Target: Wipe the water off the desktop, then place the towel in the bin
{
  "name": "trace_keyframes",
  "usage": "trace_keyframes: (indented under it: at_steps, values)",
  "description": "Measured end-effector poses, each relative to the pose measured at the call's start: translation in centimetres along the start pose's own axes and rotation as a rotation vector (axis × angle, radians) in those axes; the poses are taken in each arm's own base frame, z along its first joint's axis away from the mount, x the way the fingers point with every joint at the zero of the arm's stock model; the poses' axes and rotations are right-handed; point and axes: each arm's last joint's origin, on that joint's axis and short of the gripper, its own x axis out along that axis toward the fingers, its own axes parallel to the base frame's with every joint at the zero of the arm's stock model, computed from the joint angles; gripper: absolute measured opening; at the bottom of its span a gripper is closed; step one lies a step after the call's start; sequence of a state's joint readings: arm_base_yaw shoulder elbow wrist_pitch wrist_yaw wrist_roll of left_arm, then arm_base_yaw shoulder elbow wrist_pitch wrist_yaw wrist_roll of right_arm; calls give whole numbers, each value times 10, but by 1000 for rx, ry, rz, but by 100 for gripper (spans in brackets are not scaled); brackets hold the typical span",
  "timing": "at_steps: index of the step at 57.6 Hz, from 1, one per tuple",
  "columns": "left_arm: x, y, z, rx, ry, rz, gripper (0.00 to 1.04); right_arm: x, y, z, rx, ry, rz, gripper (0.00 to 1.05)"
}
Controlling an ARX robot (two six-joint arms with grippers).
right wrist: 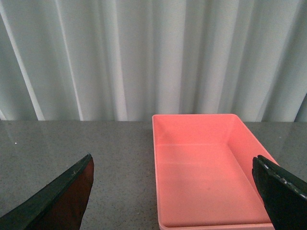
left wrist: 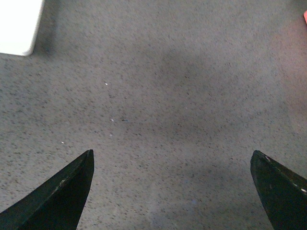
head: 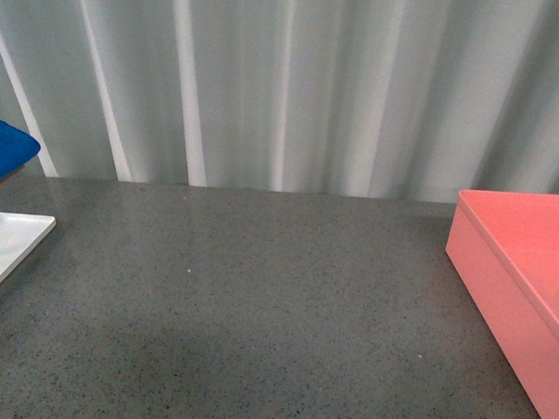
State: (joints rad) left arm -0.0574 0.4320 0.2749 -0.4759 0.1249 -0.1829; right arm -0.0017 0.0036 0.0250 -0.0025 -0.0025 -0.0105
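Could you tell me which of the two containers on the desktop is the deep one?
The salmon-pink bin at the right: it has tall straight walls, while the white tray at the left is flat and shallow.

Desktop (head: 256,311): dark grey, finely speckled like stone, faintly glossy, flat and wide. Towel (head: 4,146): royal blue, plain; only one corner shows at the far left edge. Bin (head: 499,284): salmon-pink rectangular box with smooth straight walls, upright and open-topped, standing on the desktop's right side.
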Motion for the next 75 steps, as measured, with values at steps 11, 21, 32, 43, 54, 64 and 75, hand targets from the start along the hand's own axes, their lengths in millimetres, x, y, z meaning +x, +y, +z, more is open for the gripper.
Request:
trace_keyframes:
  at_steps: [11, 21, 32, 43, 54, 64, 75]
  values:
    - [25, -23, 69, 65, -92, -63, 98, 0, 0, 0, 0, 0, 0, 98]
    - [96, -25, 157, 142, -52, -14, 98, 0, 0, 0, 0, 0, -1, 98]
    - [170, 1, 226, 240, 91, 84, 98, 0, 0, 0, 0, 0, 0, 98]
    - [214, 55, 276, 271, 159, 222, 98, 0, 0, 0, 0, 0, 0, 98]
    - [226, 113, 303, 232, 145, 373, 98, 0, 0, 0, 0, 0, -1, 98]
    - [229, 134, 298, 220, 174, 402, 98, 0, 0, 0, 0, 0, 0, 98]
    - [238, 145, 290, 234, 163, 425, 98, 0, 0, 0, 0, 0, 0, 98]
